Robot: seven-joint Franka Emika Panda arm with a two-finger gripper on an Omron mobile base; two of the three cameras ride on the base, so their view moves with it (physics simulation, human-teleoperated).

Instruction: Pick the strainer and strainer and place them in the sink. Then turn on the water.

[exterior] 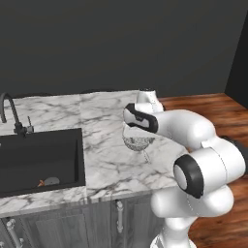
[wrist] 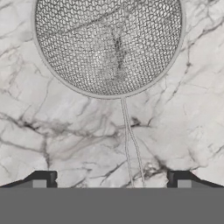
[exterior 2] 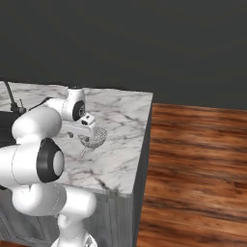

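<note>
On marble worktop (exterior: 104, 145), right of black sink (exterior: 41, 157) and gooseneck tap (exterior: 9, 114); second item already down in basin, too small to identify. Strainer (wrist: 107, 46) resting on worktop well clear of sink, rim up, directly below gripper (wrist: 111, 177). Jaws spread wide, holding nothing, one tip either side of thin wire handle (wrist: 130, 144). Judged light, stiff at rim, mesh bowl easily dented or snagged; smooth wire likely slippery and prone to swivel under bowl's weight. Best hold probably on handle close to rim, or across rim itself. Bowl too broad for jaws. Tap dry, no stream.
</note>
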